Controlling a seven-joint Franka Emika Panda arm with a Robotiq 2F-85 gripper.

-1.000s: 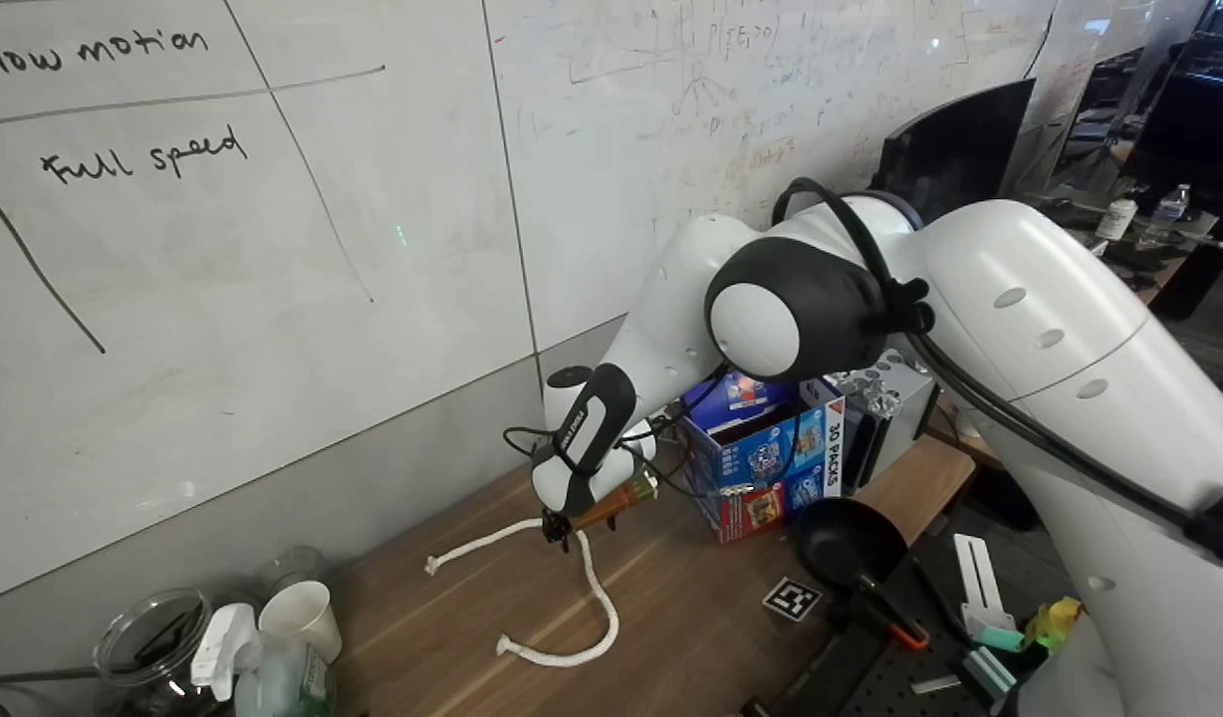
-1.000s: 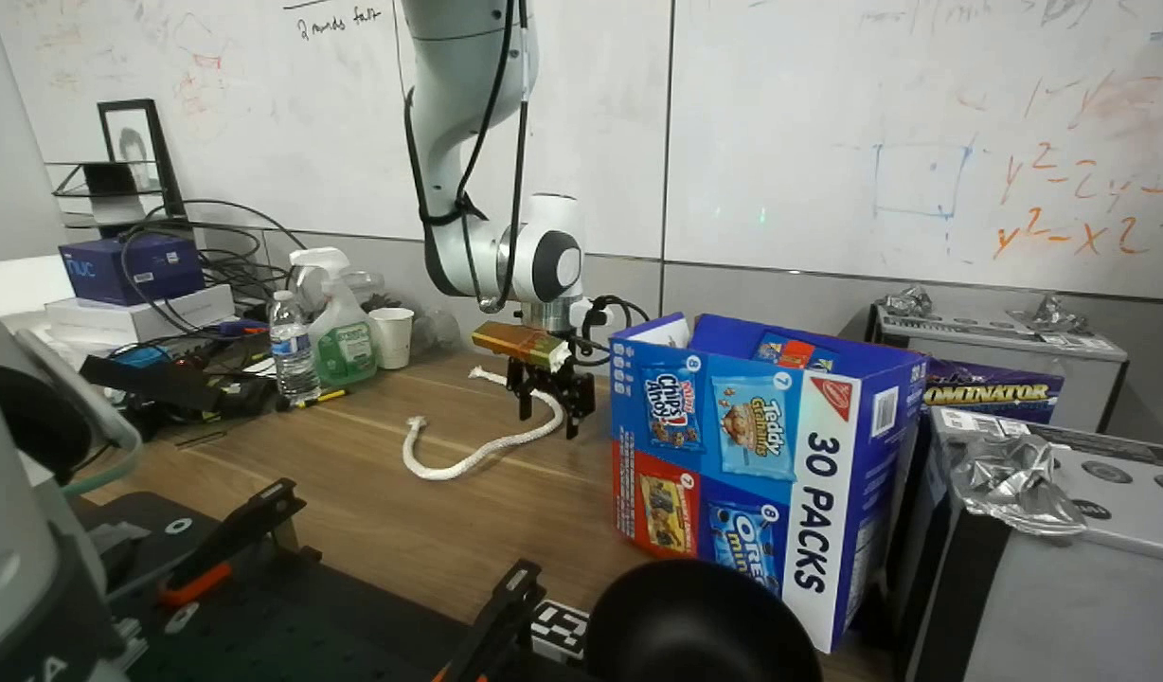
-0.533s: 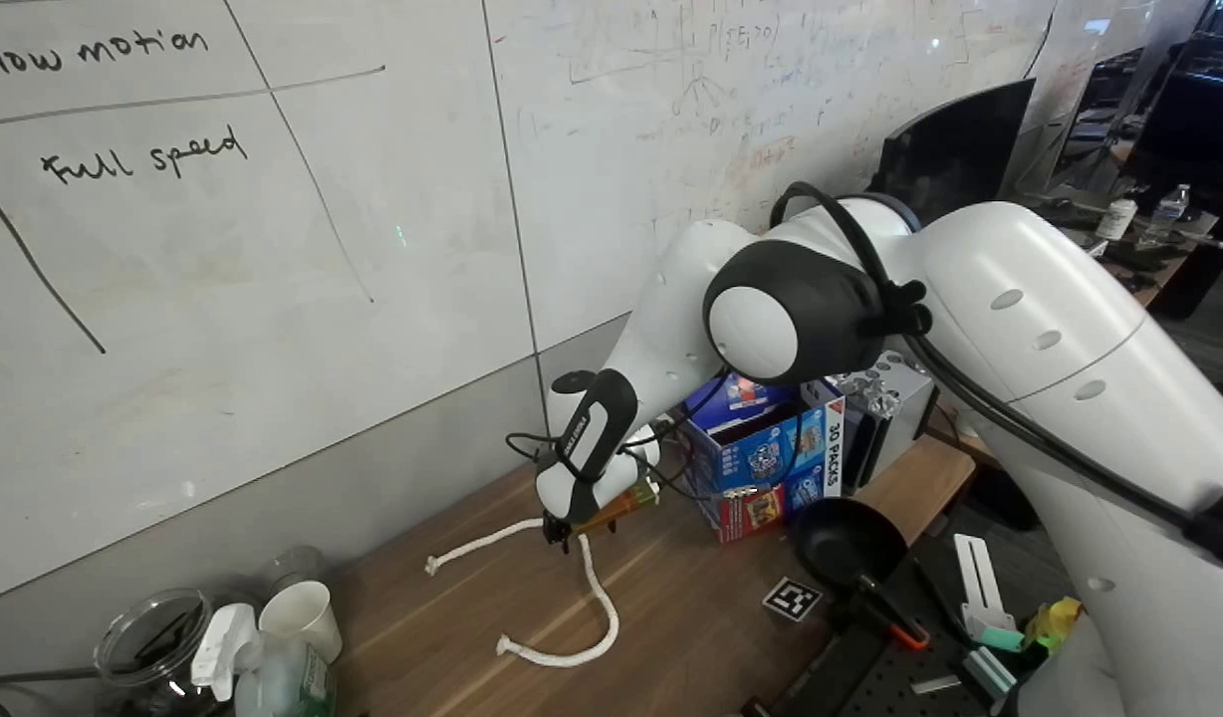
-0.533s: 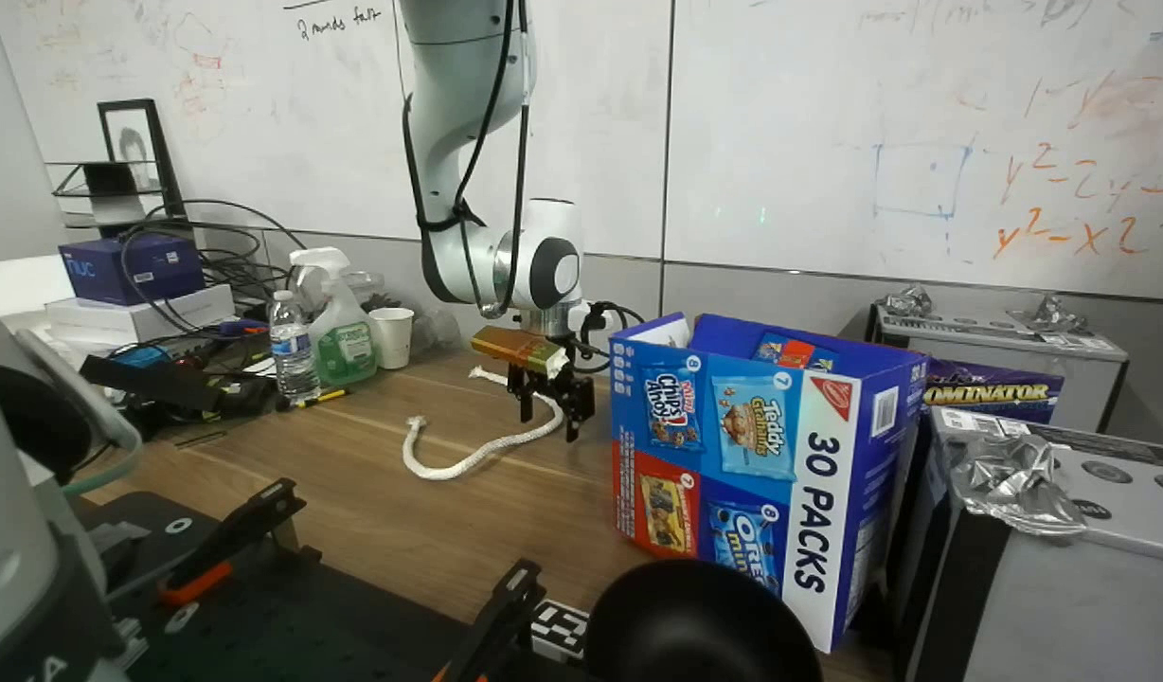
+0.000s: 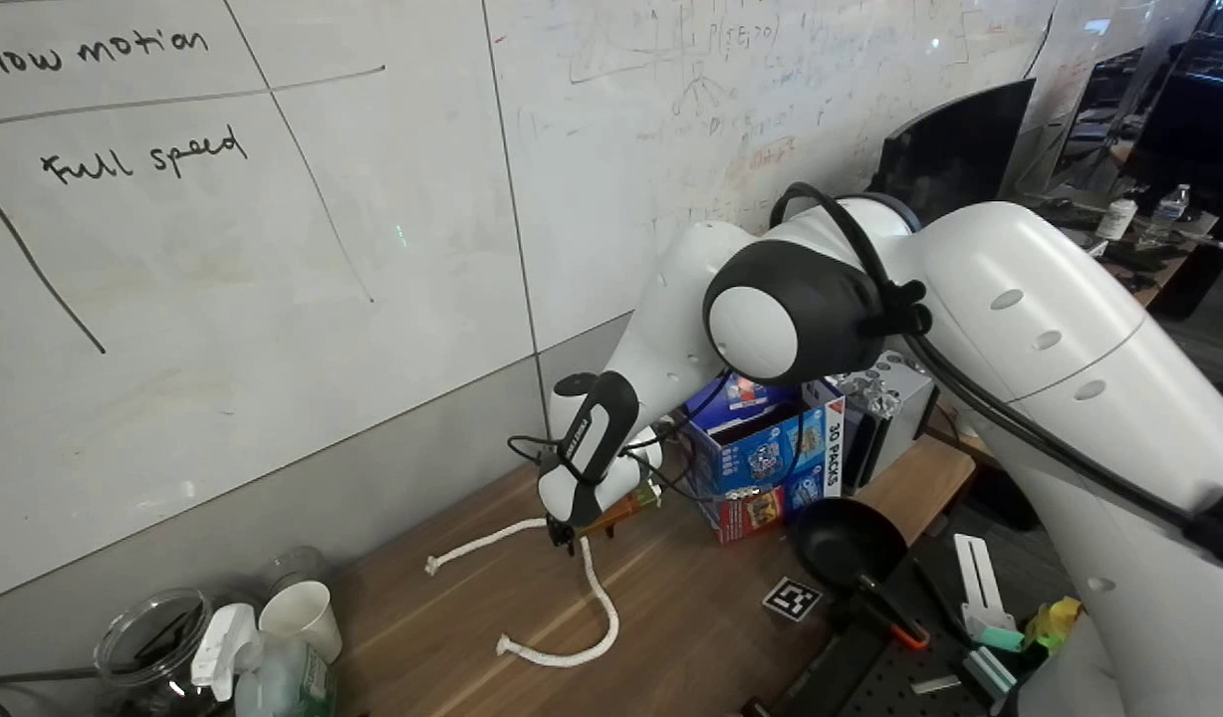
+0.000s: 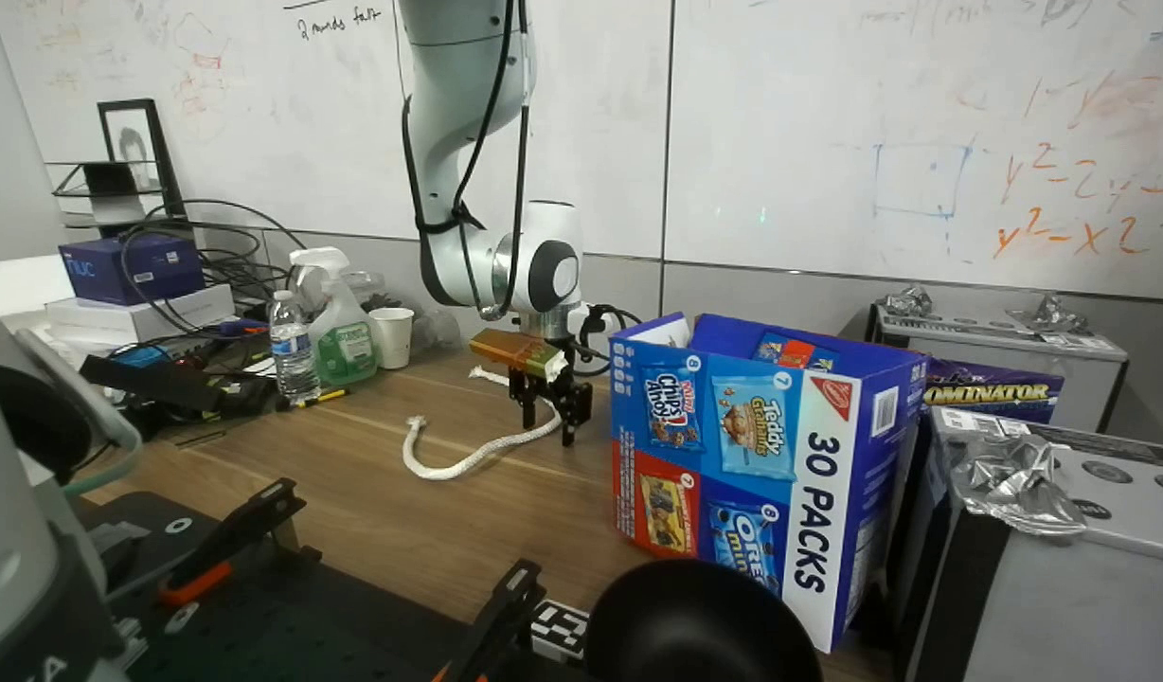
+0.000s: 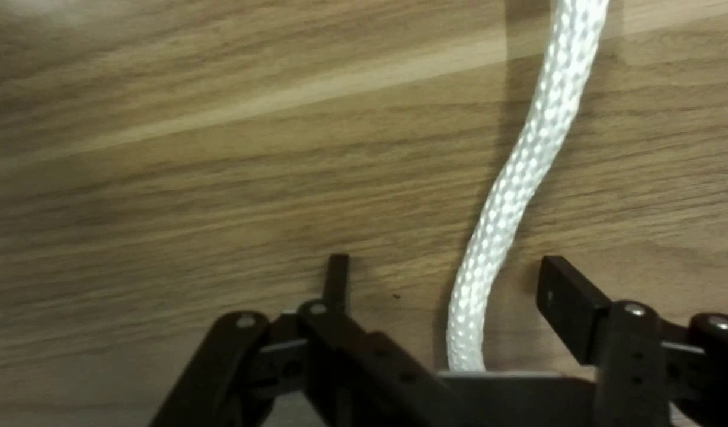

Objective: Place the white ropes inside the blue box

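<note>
While a white rope (image 7: 512, 196) is laid in a loose curve on the wooden table (image 7: 222, 201) beneath the gripper (image 7: 446, 270), one stretch of it is seen between the gripper's black fingers (image 7: 568, 308), which are spread wide, apart from it on both sides. Near the gripper an upright, printed blue box (image 6: 761, 464) is placed; farther from the gripper, a black pan (image 5: 846, 543).

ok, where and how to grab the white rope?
Probably the stretch of white rope between the open fingers, coming straight down from above and closing across its width: in the wrist view it lies along the table, thin and only gently curved, with space toward each finger.
</note>
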